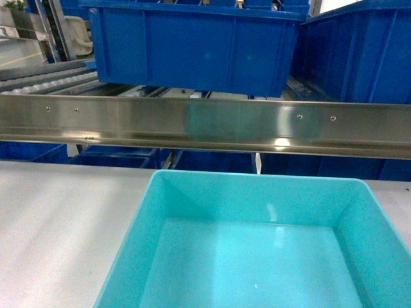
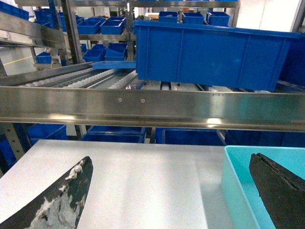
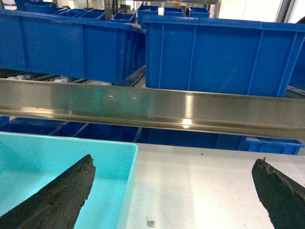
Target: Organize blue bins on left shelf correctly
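One light turquoise blue bin (image 1: 257, 256) sits empty on the grey tabletop (image 1: 58, 224), just in front of the left shelf's steel front beam (image 1: 205, 125). Neither gripper shows in the head view. In the left wrist view my left gripper (image 2: 170, 160) is open. It is still short of the bin's (image 2: 238, 191) left wall, with neither finger (image 2: 279, 186) over the bin. My right gripper (image 3: 174, 160) is open too, still short of the bin's (image 3: 38, 157) right wall. No finger touches the bin.
Large dark blue ribbed crates (image 1: 192, 45) (image 1: 359, 58) rest on the shelf's white roller tracks (image 1: 45, 80) behind the beam. More dark crates (image 2: 109, 133) fill the level below. A small QR sticker (image 3: 151, 223) lies on the table to the bin's right.
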`<state>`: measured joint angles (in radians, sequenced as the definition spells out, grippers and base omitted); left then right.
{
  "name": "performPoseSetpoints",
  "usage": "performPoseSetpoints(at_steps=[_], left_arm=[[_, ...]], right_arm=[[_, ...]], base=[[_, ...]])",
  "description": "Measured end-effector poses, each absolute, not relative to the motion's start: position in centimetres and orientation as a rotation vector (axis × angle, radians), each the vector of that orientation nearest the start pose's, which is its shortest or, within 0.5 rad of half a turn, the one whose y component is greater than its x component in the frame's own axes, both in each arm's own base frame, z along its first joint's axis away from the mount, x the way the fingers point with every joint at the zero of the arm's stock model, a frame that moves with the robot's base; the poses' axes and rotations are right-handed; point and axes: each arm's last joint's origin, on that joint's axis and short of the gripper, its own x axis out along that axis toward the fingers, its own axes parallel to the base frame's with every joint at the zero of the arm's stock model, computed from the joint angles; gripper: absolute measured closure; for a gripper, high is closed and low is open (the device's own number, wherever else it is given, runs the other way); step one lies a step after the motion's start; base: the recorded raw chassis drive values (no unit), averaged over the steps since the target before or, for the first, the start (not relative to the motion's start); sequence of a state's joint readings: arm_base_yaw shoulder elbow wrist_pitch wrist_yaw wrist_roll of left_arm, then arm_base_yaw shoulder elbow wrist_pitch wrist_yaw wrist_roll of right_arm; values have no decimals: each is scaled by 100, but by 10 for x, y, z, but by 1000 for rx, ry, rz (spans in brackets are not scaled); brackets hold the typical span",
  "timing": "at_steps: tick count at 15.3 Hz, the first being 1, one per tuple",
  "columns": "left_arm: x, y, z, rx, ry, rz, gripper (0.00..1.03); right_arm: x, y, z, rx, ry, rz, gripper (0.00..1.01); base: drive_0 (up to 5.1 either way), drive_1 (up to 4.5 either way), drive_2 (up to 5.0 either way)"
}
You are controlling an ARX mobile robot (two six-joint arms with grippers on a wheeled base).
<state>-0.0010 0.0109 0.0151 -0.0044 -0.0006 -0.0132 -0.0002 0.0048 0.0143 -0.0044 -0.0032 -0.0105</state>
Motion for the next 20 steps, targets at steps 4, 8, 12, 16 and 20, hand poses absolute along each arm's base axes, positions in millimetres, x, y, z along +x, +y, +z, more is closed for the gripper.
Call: performPoseSetpoints(at_steps=[4,8,12,16,20], left_arm=[[97,0,167,-13,0,0,5],[97,0,167,-13,0,0,5],[97,0,167,-13,0,0,5],[114,-12,169,10,8,-53,5],[160,-49,158,61,259,-194,5]], right_arm=[[97,0,168,-10,-5,3,3],[97,0,168,-10,-5,3,3],[97,1,168,-18,-17,-3,3],[123,18,168,-84,4,78,3],[167,32,142,-122,235,146,3]], base=[[0,0,0],[0,0,0],[0,0,0],[0,0,0],[0,0,0]])
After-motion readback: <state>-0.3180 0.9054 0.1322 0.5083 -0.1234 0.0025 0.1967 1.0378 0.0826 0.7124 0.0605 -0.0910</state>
